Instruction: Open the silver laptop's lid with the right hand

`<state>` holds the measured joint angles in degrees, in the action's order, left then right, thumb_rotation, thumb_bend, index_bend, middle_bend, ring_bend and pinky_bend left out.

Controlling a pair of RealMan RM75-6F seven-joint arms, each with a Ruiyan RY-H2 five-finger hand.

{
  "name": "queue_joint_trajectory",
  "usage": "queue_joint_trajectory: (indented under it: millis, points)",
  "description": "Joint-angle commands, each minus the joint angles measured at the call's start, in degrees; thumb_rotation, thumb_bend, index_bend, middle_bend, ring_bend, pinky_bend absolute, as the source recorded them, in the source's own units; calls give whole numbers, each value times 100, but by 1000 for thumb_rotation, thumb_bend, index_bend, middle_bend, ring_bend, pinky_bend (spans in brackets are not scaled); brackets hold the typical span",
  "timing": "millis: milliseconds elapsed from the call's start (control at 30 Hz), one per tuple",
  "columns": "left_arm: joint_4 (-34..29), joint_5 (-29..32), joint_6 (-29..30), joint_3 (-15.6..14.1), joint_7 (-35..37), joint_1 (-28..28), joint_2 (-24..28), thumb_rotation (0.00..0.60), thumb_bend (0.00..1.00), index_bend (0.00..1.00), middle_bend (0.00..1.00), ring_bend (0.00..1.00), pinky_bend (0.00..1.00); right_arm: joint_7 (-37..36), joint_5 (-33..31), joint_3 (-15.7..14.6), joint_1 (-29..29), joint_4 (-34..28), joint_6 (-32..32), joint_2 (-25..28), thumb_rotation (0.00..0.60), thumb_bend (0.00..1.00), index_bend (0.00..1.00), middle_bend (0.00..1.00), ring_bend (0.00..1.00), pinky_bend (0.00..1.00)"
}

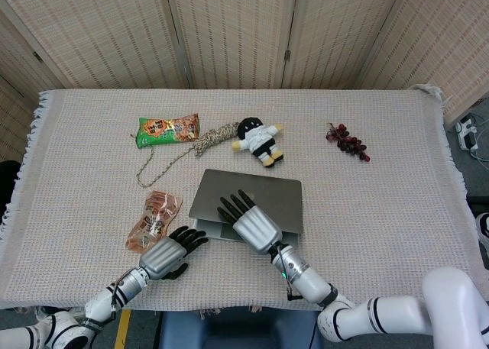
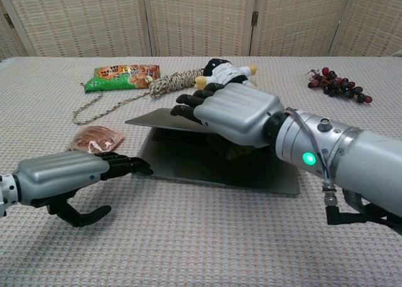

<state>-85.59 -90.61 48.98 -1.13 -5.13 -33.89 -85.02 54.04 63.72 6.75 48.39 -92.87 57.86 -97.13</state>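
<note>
— What is being shown at the centre of the worktop (image 1: 397,211)?
— The silver laptop (image 1: 248,204) is being shown on the woven cloth, its lid (image 2: 164,119) being held partly raised by the right hand (image 1: 252,224). The fingers (image 2: 191,108) are being laid spread over the lid's top, while the thumb is being kept beneath its front edge.
— And the left hand (image 1: 170,253)?
— It is being held just beside the laptop's near left corner, fingers (image 2: 129,166) extended and slightly spread, nothing being grasped.
— What else is being displayed?
— An orange pouch (image 1: 153,218), a green snack bag (image 1: 168,129), a rope (image 1: 206,140), a plush doll (image 1: 258,140) and grapes (image 1: 348,142) are being shown farther off.
</note>
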Motion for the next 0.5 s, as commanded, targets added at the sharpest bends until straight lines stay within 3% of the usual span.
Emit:
queue_joint_trajectory:
  millis: [33,333,500]
  points:
    - [39,124,-70,11,-132,-49,-73,600,609,0,49,0,0,4,-3,5,15,2,43,-3,600,748,0,0,0,0]
    - [31,363,-146,-6,-387,-136,-156,600,613,5,49,0,0,14,-22,20,51,109,189,-127,600,737,0,0,0,0]
    - [6,456,-159,-25,-511,-175,-175,600,613,7,49,0,0,4,-77,48,79,234,221,-220,600,652,0,0,0,0]
